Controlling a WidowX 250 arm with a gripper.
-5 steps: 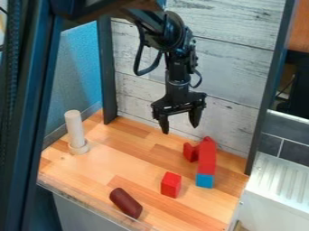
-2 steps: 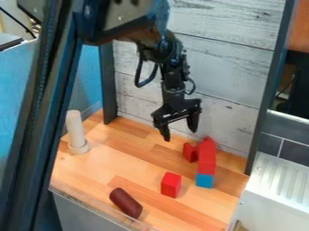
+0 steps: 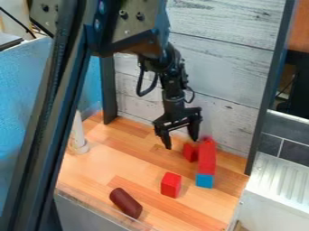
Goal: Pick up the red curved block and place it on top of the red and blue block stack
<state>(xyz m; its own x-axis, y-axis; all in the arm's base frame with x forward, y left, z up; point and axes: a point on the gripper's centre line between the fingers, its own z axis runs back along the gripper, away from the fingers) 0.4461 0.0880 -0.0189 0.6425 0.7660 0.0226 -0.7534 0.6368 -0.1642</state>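
The black gripper [image 3: 181, 143] hangs open over the back of the wooden surface, with nothing between its fingers. Its right fingertip is close above a small red block [image 3: 190, 152]. Touching that block's right side, a longer red piece [image 3: 207, 155] stands with a blue block [image 3: 204, 180] beneath it. A separate red block [image 3: 170, 184] sits in front and to the left of the blue one. Nearer the front edge lies a dark red cylinder [image 3: 126, 203] on its side.
An upright pale post on a round base [image 3: 79, 142] stands at the left, partly behind the dark arm link. A white plank wall [image 3: 226, 85] closes off the back, with a dark frame post at the right. A ribbed white panel [image 3: 278, 189] is beyond it.
The gripper has come down toward the red blocks and is slightly turned. The arm's upper link at the left has shifted right, now covering part of the pale post. The blocks have stayed put.
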